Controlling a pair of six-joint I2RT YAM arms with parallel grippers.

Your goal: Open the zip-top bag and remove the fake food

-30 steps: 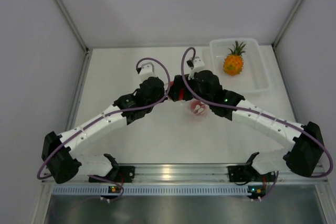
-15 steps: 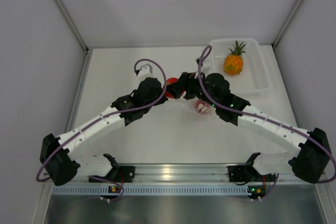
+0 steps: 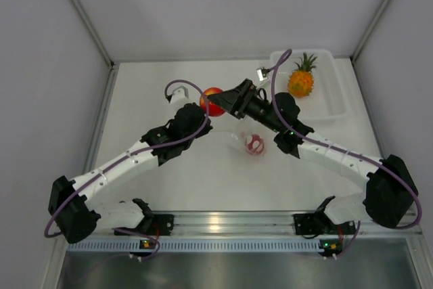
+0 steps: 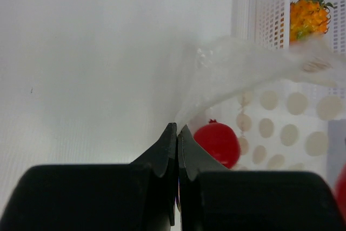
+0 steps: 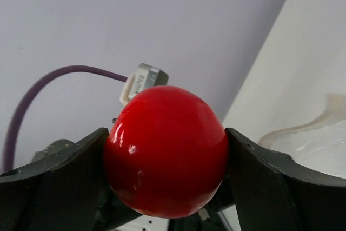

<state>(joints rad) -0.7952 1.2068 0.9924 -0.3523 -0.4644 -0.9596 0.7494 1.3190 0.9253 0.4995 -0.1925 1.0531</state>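
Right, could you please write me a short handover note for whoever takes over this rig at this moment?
The left pincer is shut on a corner of the zip-top bag.
The right pincer is shut on one red fruit, held up outside the bag.
The pineapple lies in the bin.
The second red fruit is on the table, seemingly inside the bag.
Done: bag opened; pineapple and one red fruit out.
Left: put the held fruit down, probably in the bin, then take out the last red fruit.
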